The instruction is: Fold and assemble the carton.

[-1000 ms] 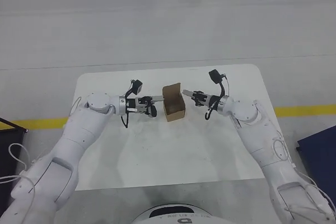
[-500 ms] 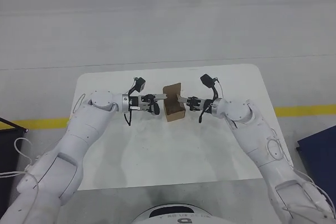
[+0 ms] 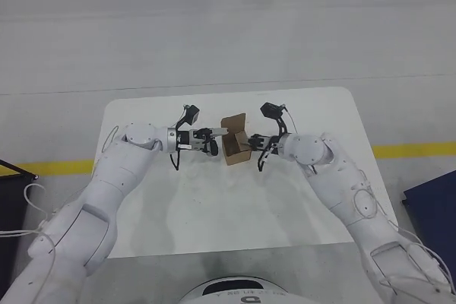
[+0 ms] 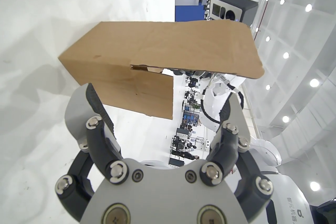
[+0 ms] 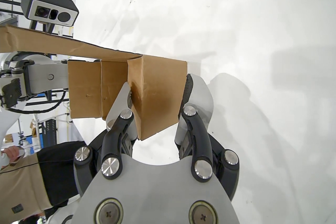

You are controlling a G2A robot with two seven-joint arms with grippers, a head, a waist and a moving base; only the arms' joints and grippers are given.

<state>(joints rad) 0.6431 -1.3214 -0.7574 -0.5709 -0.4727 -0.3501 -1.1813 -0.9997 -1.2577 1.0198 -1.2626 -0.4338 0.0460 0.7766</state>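
A small brown carton (image 3: 234, 143) stands on the white table (image 3: 213, 213) with its top open and one long flap (image 4: 183, 51) sticking out. My left gripper (image 3: 215, 142) is open at the carton's left side. In the left wrist view a short side flap (image 4: 147, 96) hangs between the left gripper's (image 4: 160, 93) spread fingers without touching them. My right gripper (image 3: 252, 142) is at the carton's right side. Seen from the right wrist, the right gripper (image 5: 158, 88) is closing around a folded end panel (image 5: 160, 78).
The carton sits in the table's back half, with bare white tabletop (image 3: 235, 205) in front of it and to both sides. A yellow floor line (image 3: 53, 167) runs past the table's left and right edges. The left arm's wrist (image 5: 39, 75) shows behind the carton in the right wrist view.
Only the right gripper has closed in on the carton: the left stayed at its left side, the right moved left onto its right end and is now closing around a panel.
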